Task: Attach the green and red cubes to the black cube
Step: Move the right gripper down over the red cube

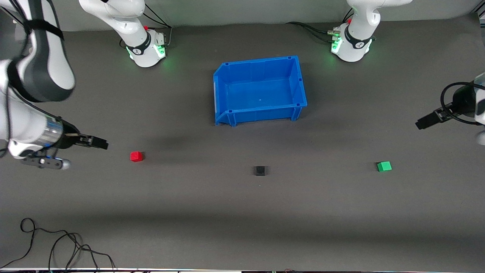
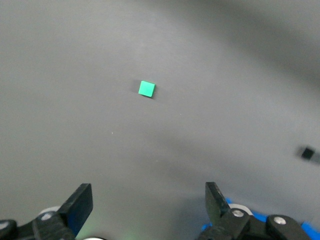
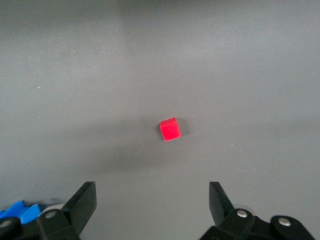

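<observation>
The red cube (image 1: 136,156) lies on the dark table toward the right arm's end; it also shows in the right wrist view (image 3: 170,129). The black cube (image 1: 260,170) lies mid-table, nearer the front camera than the bin, and shows in the left wrist view (image 2: 308,152). The green cube (image 1: 384,166) lies toward the left arm's end and shows in the left wrist view (image 2: 147,89). My right gripper (image 1: 100,143) is open and empty, up in the air beside the red cube; its jaws are wide apart (image 3: 151,200). My left gripper (image 1: 421,123) is open and empty above the table by the green cube (image 2: 149,200).
An empty blue bin (image 1: 227,77) stands mid-table toward the robots' bases. Loose black cables (image 1: 57,242) lie near the table's front edge at the right arm's end. The two arm bases (image 1: 146,49) (image 1: 350,45) stand along the far edge.
</observation>
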Robot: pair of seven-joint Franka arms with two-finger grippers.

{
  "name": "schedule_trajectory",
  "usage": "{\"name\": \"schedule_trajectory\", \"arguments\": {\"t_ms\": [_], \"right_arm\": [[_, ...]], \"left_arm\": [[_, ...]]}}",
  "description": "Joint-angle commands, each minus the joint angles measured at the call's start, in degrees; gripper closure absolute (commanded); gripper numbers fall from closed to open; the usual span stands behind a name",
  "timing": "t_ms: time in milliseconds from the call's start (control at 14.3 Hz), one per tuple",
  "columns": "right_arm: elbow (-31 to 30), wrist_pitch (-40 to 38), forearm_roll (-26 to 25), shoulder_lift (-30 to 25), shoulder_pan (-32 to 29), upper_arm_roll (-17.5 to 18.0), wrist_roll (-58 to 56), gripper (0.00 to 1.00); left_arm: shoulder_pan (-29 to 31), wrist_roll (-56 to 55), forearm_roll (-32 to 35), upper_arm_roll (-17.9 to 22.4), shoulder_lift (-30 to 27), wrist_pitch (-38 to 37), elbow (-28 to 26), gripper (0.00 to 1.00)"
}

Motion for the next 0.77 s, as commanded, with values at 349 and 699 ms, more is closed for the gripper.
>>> {"name": "schedule_trajectory", "arguments": {"t_ms": [349,699], "right_arm": [[-9.40,19.65,-2.28,11.83,-0.23,-0.01,-3.25,0.00],[-10.62,26.51,-6.50,19.04,-0.23,-0.54,-3.35,0.00]], "left_arm": [[7.10,-32.56,-4.12,-0.03,3.35,0.81,-0.37,0.01],[7.81,-42.08,-3.59,0.14,11.62,4.04,-1.50,0.00]]}}
